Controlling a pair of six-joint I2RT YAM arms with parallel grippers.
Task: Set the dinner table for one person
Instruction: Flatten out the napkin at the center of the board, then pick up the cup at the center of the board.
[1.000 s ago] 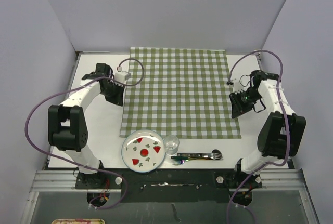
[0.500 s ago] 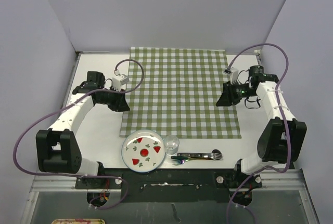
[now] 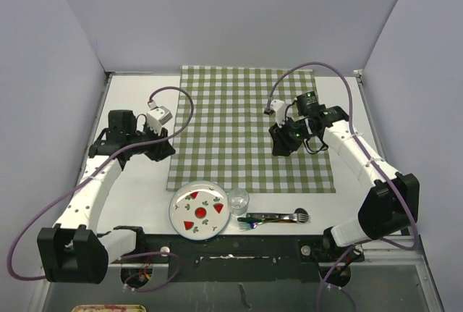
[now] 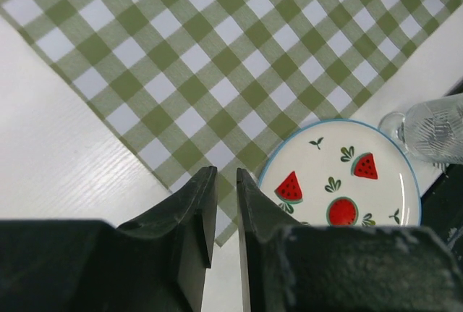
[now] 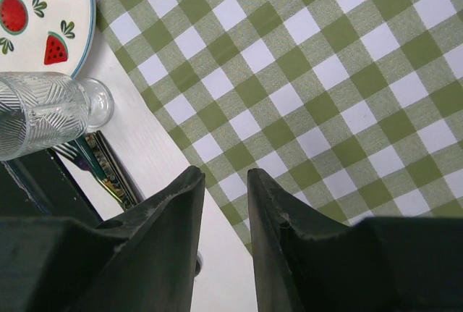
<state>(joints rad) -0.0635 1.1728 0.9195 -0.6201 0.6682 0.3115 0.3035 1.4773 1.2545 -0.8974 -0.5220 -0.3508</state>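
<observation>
The dinner table point(image 3: 137, 182) is a white top with a green-and-white checked cloth point(image 3: 249, 127) spread over its middle. A watermelon-patterned plate point(image 3: 200, 210), a clear glass point(image 3: 239, 200) and a fork point(image 3: 278, 218) lie along the near edge, the glass and fork off the cloth. My left gripper point(image 3: 163, 150) hangs above the cloth's left edge, its jaws a narrow slit apart with nothing between them point(image 4: 226, 173). My right gripper point(image 3: 281, 145) hovers over the cloth's right half, open and empty point(image 5: 226, 174). The left wrist view shows the plate point(image 4: 340, 182) and the glass point(image 4: 434, 127) below.
Grey walls close in the table on three sides. Purple cables loop off both wrists above the cloth. In the right wrist view the glass point(image 5: 43, 113) stands between the plate point(image 5: 43, 8) and the fork point(image 5: 101, 171), beside the cloth's near edge point(image 5: 217, 174).
The right gripper has swung left from the cloth's right edge to over the cloth. The left arm has stretched out and risen near the cloth's left edge. Both jaws have parted slightly.
</observation>
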